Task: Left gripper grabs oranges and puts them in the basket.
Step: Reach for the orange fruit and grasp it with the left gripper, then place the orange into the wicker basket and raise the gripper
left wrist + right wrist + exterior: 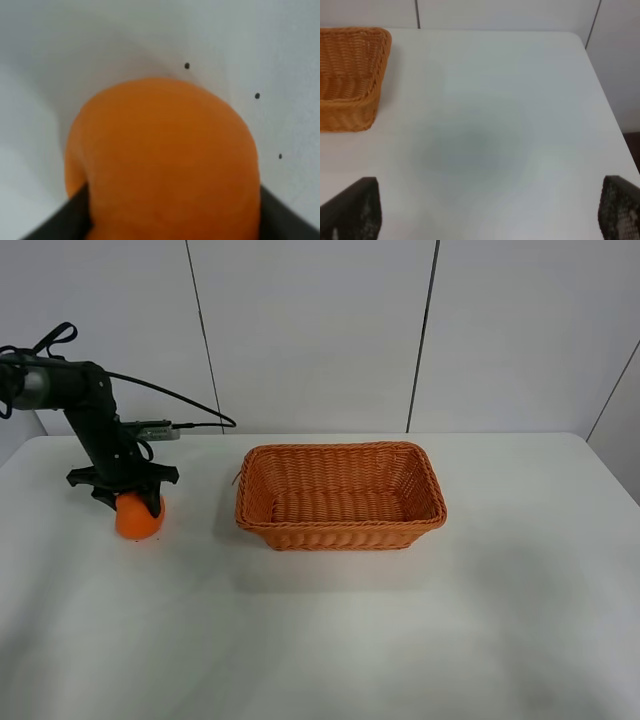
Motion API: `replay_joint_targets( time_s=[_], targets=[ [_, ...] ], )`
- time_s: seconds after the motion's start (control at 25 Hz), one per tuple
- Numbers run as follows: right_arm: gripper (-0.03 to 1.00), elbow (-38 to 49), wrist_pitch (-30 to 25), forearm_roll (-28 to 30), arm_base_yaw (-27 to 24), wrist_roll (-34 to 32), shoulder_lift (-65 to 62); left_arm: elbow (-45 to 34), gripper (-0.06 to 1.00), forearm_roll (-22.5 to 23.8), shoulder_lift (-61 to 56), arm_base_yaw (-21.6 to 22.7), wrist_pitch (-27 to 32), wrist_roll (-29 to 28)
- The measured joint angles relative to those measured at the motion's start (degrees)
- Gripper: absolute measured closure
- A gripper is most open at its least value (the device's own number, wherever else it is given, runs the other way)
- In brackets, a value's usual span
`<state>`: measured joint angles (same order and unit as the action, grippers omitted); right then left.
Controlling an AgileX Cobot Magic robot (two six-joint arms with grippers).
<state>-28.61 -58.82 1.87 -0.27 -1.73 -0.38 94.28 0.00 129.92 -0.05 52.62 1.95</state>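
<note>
The orange [138,519] sits at the far left of the white table [330,640], well left of the wicker basket [340,496], which has nothing in it. My left gripper [128,502] comes down on the orange from above, with its dark fingers pressed against both sides of the fruit. In the left wrist view the orange [160,155] fills the lower middle of the frame, and a finger [65,220] touches it on each side. My right gripper [485,205] is open and empty over bare table. It does not show in the exterior high view.
A black cable [180,400] runs from the left arm along the table's back edge. The basket's corner [350,75] shows in the right wrist view. The table's right edge [605,100] is close to the right gripper. White wall panels stand behind.
</note>
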Motion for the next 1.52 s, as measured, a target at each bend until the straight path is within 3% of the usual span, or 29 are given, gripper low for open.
replay_joint_targets(
  time_s=[0.08, 0.2, 0.84, 1.0, 1.28, 1.52],
  targets=[
    [0.27, 0.0, 0.0, 0.0, 0.0, 0.0, 0.0, 0.2, 0.58, -0.7, -0.1, 0.0, 0.7, 0.0],
    [0.27, 0.0, 0.0, 0.0, 0.0, 0.0, 0.0, 0.3, 0.67, -0.7, -0.8, 0.0, 1.2, 0.0],
    [0.27, 0.0, 0.0, 0.0, 0.0, 0.0, 0.0, 0.3, 0.7, -3.1, -16.1, -1.7, 5.5, 0.0],
    [0.27, 0.0, 0.0, 0.0, 0.0, 0.0, 0.0, 1.9, 0.7, -2.6, -16.5, -5.4, 8.0, 0.0],
    [0.27, 0.0, 0.0, 0.0, 0.0, 0.0, 0.0, 11.6, 0.7, -2.3, -16.5, -15.2, 10.9, 0.0],
    [0.27, 0.0, 0.0, 0.0, 0.0, 0.0, 0.0, 14.0, 0.7, -2.3, -14.8, -24.0, 11.2, -0.2]
  ],
)
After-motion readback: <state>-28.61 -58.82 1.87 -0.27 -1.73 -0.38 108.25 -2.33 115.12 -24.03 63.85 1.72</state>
